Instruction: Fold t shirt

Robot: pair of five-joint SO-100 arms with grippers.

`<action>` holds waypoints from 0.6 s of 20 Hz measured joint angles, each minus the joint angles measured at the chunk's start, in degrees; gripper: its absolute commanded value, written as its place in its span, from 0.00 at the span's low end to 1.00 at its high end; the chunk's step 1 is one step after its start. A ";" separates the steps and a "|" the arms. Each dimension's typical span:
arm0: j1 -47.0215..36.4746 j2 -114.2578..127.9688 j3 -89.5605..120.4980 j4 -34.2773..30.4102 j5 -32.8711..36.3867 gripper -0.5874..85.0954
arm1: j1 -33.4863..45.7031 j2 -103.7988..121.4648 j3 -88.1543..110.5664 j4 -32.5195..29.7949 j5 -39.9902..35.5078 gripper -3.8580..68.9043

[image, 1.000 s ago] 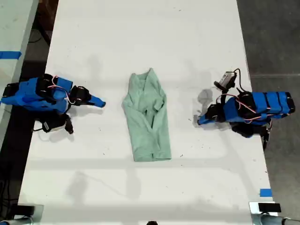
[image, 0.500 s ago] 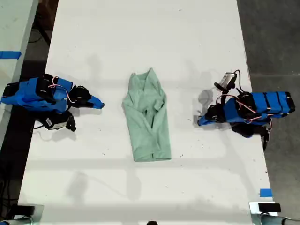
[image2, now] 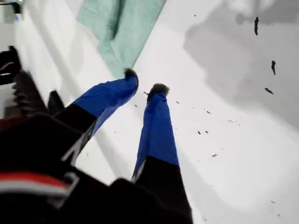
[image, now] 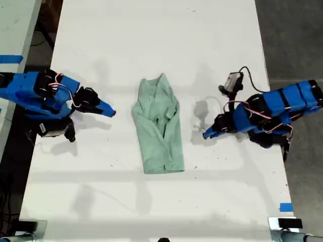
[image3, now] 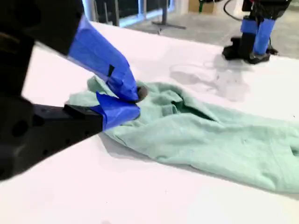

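shirt lies between the two claws, neither touching it

the t shirt (image: 159,126) lies on the white table (image: 151,40) as a narrow, wrinkled strip. its sides are already drawn in. its long axis runs from the collar end, toward the exterior view's top, to the squarer hem end, toward the exterior view's bottom. both arms point at it across that axis, one from each side.

my first gripper (image: 206,134) is on the shirt's side toward the exterior view's right, near its long edge but clear of it. it aims slightly toward the hem end. in its own wrist view the hem corner of the cloth (image2: 117,28) lies just beyond the fingertips (image2: 159,88). the jaws stand a little apart, with bare table showing in the gap, and they hold nothing.

my second gripper (image: 111,113) is on the opposite side, roughly level with the shirt's upper half. it is about as far from the cloth as the first gripper is. its wrist view looks along the jaws at the bunched collar end (image3: 154,100), with the rest of the shirt stretching away toward the hem. the blue jaws meet at the tip, so it looks closed and empty. the cloth seen behind the tip is not in its grip.

i judge that the remaining fold is end to end along the long axis. the first gripper is better placed for the hem, but both must close the gap to the shirt first.
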 measured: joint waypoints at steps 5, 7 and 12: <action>9.23 -58.54 -48.25 13.62 -0.53 0.25 | -4.39 -48.08 -40.61 7.03 -0.35 0.40; 11.34 -77.96 -68.47 20.74 -0.53 0.24 | -5.19 -56.34 -48.60 8.61 -0.44 0.40; 12.92 -93.96 -85.61 20.74 -0.53 0.26 | -5.54 -67.85 -58.01 9.49 -0.53 0.35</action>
